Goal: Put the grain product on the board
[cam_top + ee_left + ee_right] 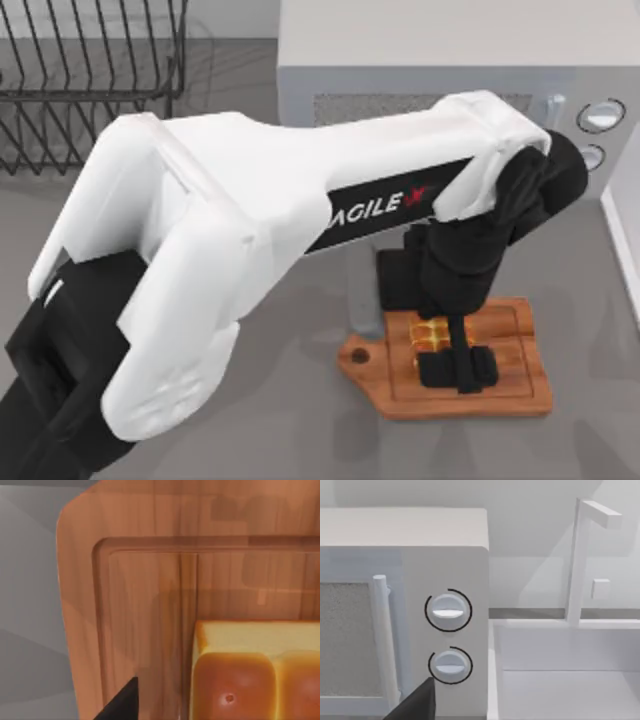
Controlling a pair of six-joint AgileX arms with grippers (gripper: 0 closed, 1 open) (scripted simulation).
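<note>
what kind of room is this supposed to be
Most likely a rendered kitchen counter: a white microwave with two dials, a wire dish rack, a sink with a faucet, and a wooden cutting board holding bread rolls.

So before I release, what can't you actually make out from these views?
- Left gripper: open or shut is hidden by the arm in the top view.
- Bread rolls: cut off by the left wrist view's edge, so contact with the board is unclear.
- Right gripper: the right wrist view gives a dark fingertip only.

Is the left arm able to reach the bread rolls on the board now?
Probably yes: the left gripper is already over the board, right at the bread rolls, with nothing between them. The left wrist view shows the rolls close below.
</note>
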